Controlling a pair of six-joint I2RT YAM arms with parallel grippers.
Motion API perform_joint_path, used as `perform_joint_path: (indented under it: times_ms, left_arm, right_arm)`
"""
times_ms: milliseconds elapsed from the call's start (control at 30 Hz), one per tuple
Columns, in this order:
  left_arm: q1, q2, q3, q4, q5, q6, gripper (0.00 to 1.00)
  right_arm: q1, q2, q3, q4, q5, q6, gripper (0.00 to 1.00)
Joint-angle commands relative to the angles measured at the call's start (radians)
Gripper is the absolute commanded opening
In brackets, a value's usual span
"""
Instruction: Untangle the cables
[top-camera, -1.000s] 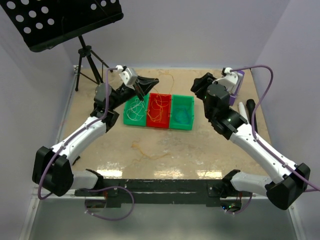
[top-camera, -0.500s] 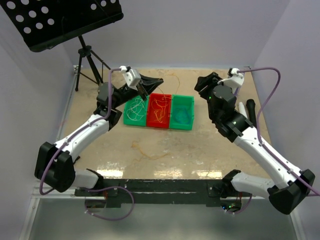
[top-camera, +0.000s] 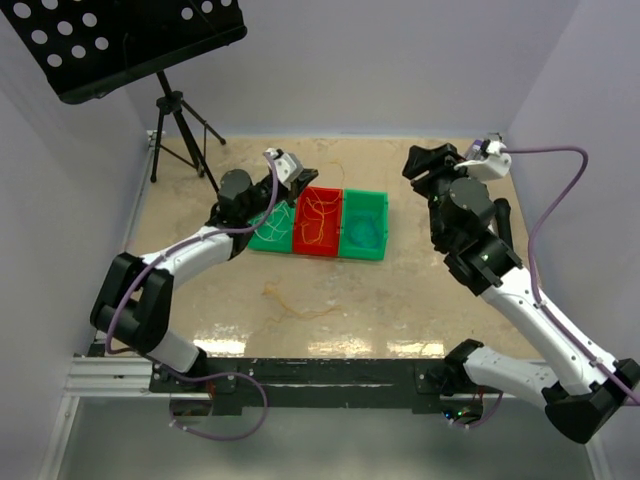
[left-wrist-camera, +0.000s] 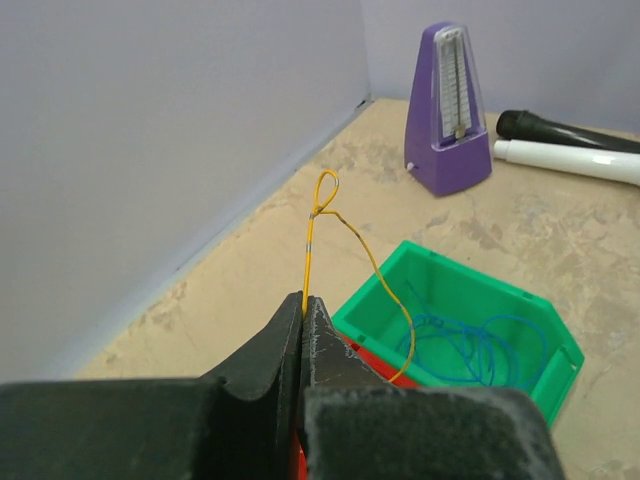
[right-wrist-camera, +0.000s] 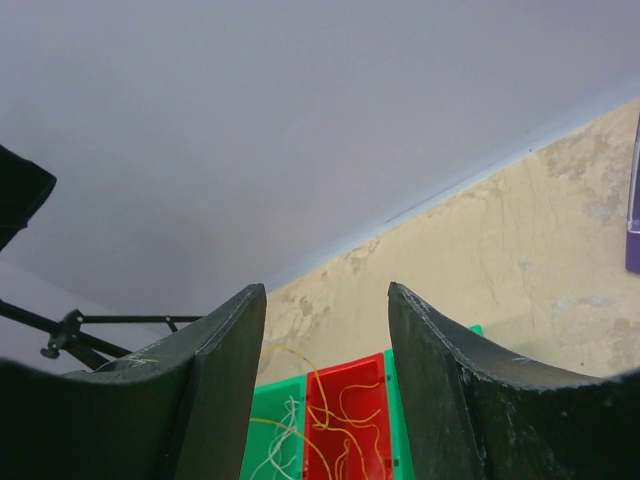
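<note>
1. In the top view the left arm (top-camera: 190, 250) has swung its wrist to the right, and the left jaws now hang over the back edge of the red plastic bin (top-camera: 335, 248) at the frame's centre
2. The left jaws are clenched on the thin yellow-orange cord (left-wrist-camera: 309, 250). In the left wrist view it stands up from the tips, ends in a small loop at upper centre, then arcs down towards the seam between the red bin and the right-hand green plastic bin (left-wrist-camera: 545, 375); where it lands I cannot tell
3. The right arm (top-camera: 520, 290) has drawn back to the upper right, away from the bins. The right jaws are spread apart with nothing between them
4. More yellow-orange cord lies coiled in the red bin. The thin white cord (top-camera: 268, 225) lies in the left green plastic bin (top-camera: 258, 243), and the thin blue-teal cord (left-wrist-camera: 470, 345) in the right green one
5. A loose orange strand (top-camera: 290, 300) lies on the beige bench (top-camera: 400, 300), below centre and well apart from the bins
6. Judged from this, the cords are already mostly separated by colour. The left arm's shift looks like carrying the yellow-orange tail over the red bin, so letting go there seems the likely next step, then fetching the strand on the bench
</note>
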Motion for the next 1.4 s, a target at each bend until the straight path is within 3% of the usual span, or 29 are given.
perform_joint_path:
  times_ms: [0, 167, 267, 500, 667, 967, 1167, 1267, 1367]
  left_arm:
    - [0.013, 0.054, 0.075, 0.049, 0.005, 0.061, 0.00]
    - [0.010, 0.131, 0.106, -0.031, -0.006, 0.258, 0.00]
    - [0.009, 0.134, 0.056, -0.048, -0.004, 0.430, 0.00]
    - [-0.001, 0.125, -0.053, -0.031, 0.028, 0.679, 0.00]
    - [-0.011, 0.168, -0.034, -0.163, 0.027, 0.877, 0.00]
    - [-0.040, 0.274, 0.106, -0.365, -0.039, 0.986, 0.00]
    - [-0.053, 0.301, 0.148, -0.405, -0.053, 0.992, 0.00]
    - [-0.054, 0.309, 0.174, -0.451, -0.046, 0.968, 0.08]
    - [-0.054, 0.304, 0.191, -0.479, -0.030, 0.925, 0.38]
  right_arm:
    - [-0.003, 0.008, -0.010, 0.049, 0.004, -0.027, 0.56]
    - [-0.003, 0.017, -0.021, 0.061, -0.005, -0.035, 0.56]
    - [-0.003, 0.022, -0.026, 0.069, -0.005, -0.038, 0.56]
    - [-0.004, 0.049, -0.027, 0.075, -0.016, -0.037, 0.56]
    - [-0.004, 0.051, -0.030, 0.072, -0.017, -0.034, 0.56]
    - [-0.009, 0.060, -0.032, 0.066, -0.024, -0.037, 0.56]
    - [-0.018, 0.065, -0.035, 0.066, -0.031, -0.041, 0.56]
    - [-0.021, 0.065, -0.030, 0.063, -0.031, -0.047, 0.56]
    - [-0.023, 0.069, -0.027, 0.058, -0.034, -0.047, 0.56]
